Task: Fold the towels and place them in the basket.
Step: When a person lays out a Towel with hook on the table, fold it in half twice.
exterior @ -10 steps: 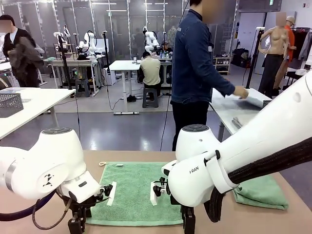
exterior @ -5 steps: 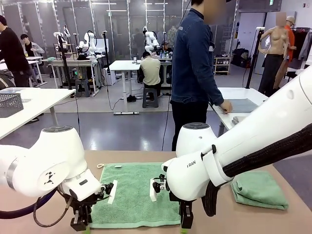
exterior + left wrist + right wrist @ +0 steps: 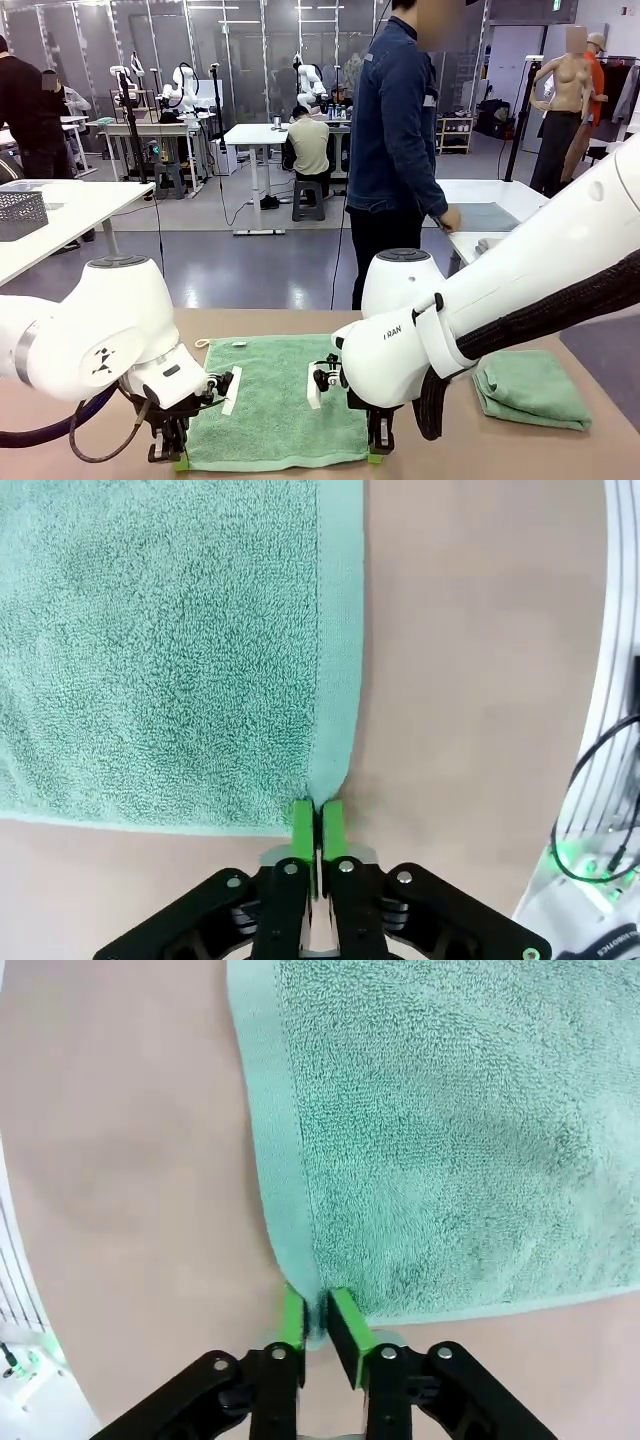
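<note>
A mint-green towel (image 3: 272, 395) lies flat on the tan table between my two arms, its white loop at the far left corner. My left gripper (image 3: 170, 455) is shut on the towel's near left corner. In the left wrist view its green pads (image 3: 303, 825) pinch the hem of the towel (image 3: 170, 650). My right gripper (image 3: 378, 452) is at the near right corner, and its pads (image 3: 345, 1335) clamp the corner of the towel (image 3: 460, 1130). A second, folded towel (image 3: 532, 388) rests at the right of the table. A dark grey mesh basket (image 3: 20, 213) stands on a white table far to the left.
A person in a dark blue shirt (image 3: 395, 130) stands past the far edge, turned to a side table (image 3: 490, 225) on the right, one hand on it. Bare tan tabletop (image 3: 90, 440) surrounds the flat towel.
Both grippers closed on the towel's near corners. The person's hand drew back along the side table.
</note>
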Robot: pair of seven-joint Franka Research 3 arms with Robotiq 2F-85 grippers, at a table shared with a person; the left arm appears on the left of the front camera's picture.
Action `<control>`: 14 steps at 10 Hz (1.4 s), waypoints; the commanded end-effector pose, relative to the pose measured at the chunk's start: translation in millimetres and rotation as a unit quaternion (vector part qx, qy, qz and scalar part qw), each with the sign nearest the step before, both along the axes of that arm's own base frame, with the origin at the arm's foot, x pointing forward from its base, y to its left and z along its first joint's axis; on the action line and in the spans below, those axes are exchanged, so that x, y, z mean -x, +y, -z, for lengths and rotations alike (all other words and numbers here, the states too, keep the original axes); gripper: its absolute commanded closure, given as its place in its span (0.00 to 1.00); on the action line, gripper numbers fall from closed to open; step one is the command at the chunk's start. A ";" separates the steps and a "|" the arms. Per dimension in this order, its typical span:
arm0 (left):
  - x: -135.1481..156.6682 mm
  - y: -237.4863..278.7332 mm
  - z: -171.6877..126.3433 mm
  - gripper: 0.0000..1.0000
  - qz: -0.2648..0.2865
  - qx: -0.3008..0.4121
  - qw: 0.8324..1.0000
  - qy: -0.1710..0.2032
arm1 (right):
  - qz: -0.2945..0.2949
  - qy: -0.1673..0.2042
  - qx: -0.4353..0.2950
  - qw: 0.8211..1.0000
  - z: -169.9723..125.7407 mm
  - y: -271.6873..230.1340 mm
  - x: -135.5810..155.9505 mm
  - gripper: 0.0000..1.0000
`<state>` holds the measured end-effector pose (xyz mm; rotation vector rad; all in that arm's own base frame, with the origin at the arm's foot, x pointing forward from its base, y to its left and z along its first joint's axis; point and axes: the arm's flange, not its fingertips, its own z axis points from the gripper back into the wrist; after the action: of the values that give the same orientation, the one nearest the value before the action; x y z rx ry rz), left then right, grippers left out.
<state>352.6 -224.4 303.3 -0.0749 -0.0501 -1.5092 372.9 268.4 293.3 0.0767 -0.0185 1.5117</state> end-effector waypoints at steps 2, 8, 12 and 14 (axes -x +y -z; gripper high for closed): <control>3.5 1.8 2.1 1.00 0.006 0.011 1.000 0.022 | -0.003 0.011 -0.006 1.000 5.0 -3.4 2.0 1.00; 34.2 14.9 -70.7 0.99 0.042 0.046 0.998 -0.018 | -0.002 -0.004 -0.009 1.000 -67.9 -4.8 55.6 1.00; 32.3 10.1 -98.4 0.99 0.042 0.059 0.994 -0.079 | 0.008 -0.069 -0.029 0.997 -110.2 -0.3 63.8 1.00; 5.6 1.6 -110.7 0.99 0.038 0.071 0.991 -0.105 | 0.014 -0.067 -0.026 0.997 -109.8 7.7 31.4 1.00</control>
<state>336.0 -220.2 419.7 -0.0503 -0.2926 -1.5705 319.0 266.0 414.0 0.0293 -0.1769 1.5148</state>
